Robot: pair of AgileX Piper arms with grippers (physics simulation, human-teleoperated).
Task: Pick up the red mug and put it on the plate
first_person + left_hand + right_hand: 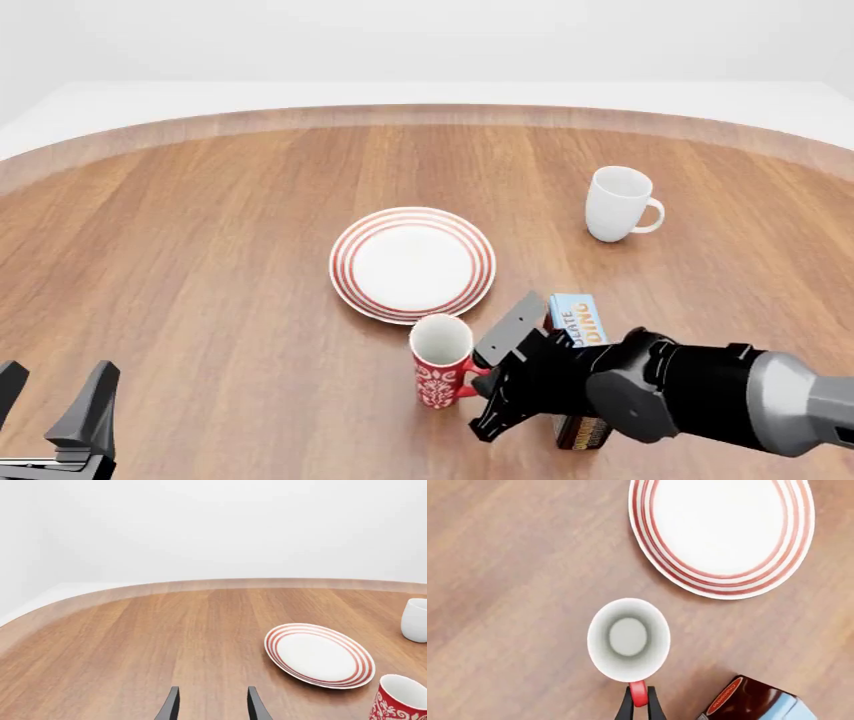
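The red mug [441,365] with its white pattern stands upright just in front of the plate [412,263], nearer to me. My right gripper [483,385] is at the mug's right side. In the right wrist view its thin fingers [639,705] are shut on the red loop handle, below the mug's white inside [628,640] and the plate [720,535]. My left gripper [51,405] is open at the front left, far from both. Its view shows its spread fingertips [212,707] with nothing between them, the plate [319,654] and the mug's rim [400,700].
A plain white mug [618,205] stands at the back right, also in the left wrist view [417,620]. A blue, white and brown box [574,320] lies under my right arm, close to the red mug's right [754,702]. The table's curved far edge [427,112] runs across the back.
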